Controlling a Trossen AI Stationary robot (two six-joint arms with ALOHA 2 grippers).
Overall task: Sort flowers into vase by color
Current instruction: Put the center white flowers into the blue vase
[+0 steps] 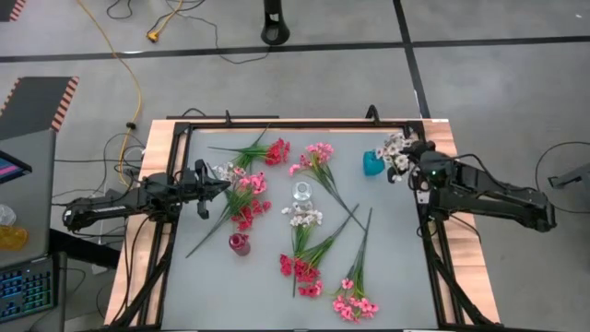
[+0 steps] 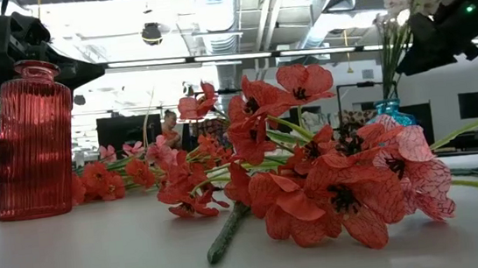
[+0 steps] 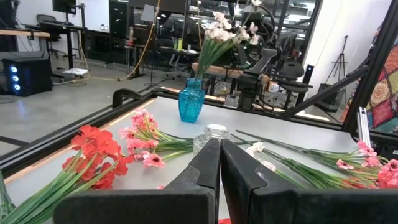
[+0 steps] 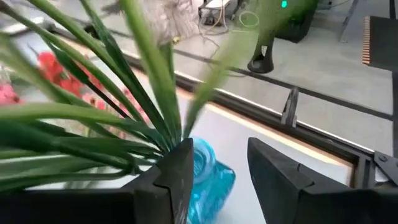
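red vase (image 1: 239,243), clear vase (image 1: 301,191), pink flowers (image 1: 354,305) scattered between

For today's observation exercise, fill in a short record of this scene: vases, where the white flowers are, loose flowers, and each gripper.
vases: blue vase, clear vase, red vase
white flowers: some standing in the blue vase, others lying on the table
loose flowers: red, pink and white sprigs lying on the table
left gripper: shut, at the table's left side
right gripper: open, beside the blue vase, at the stems
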